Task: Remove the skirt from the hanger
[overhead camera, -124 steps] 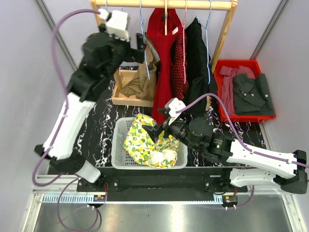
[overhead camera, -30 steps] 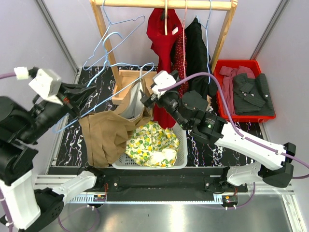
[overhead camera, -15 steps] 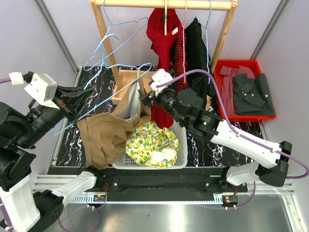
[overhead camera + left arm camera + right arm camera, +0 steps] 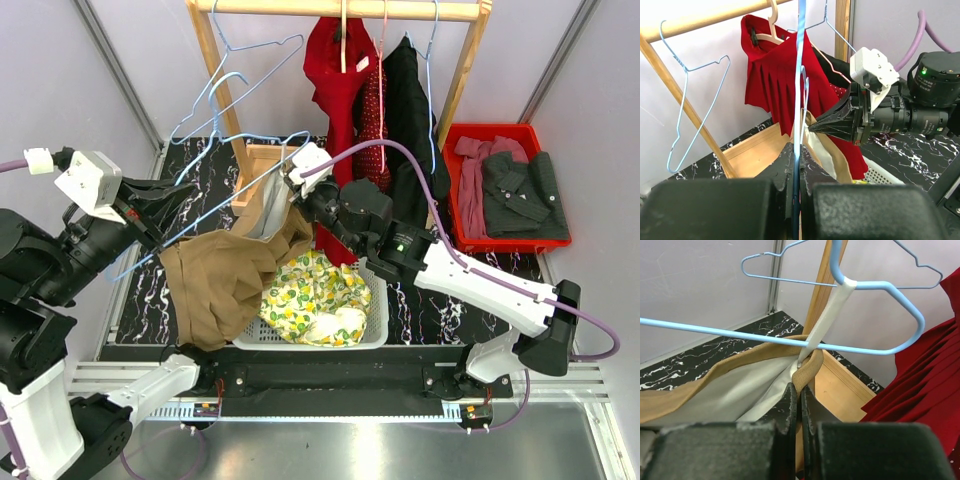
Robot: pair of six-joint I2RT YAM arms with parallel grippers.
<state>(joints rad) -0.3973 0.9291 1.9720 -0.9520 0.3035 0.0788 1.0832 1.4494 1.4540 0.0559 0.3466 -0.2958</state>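
The tan skirt [image 4: 215, 285] hangs from a light blue wire hanger [image 4: 225, 205] over the left side of the basket. My left gripper [image 4: 158, 228] is shut on the hanger's wire [image 4: 800, 75], which runs straight up between its fingertips [image 4: 798, 150]. My right gripper [image 4: 296, 200] is at the hanger's far end, shut on the skirt's waistband [image 4: 805, 371] just under the white loop [image 4: 827, 315] that passes over the hanger [image 4: 790, 342]. The left wrist view shows the right gripper [image 4: 812, 128] pinching the fabric [image 4: 835, 160].
A white basket [image 4: 375, 335] holds a yellow floral garment. The wooden rack [image 4: 340, 10] carries a red dress, dark garments and empty wire hangers [image 4: 225, 85]. A wooden box [image 4: 255, 160] stands under the rack. A red bin [image 4: 460, 140] of clothes sits at the right.
My right gripper moved up and left to the skirt's waistband and closed on it. The left gripper closed on the hanger and moved it to the left.
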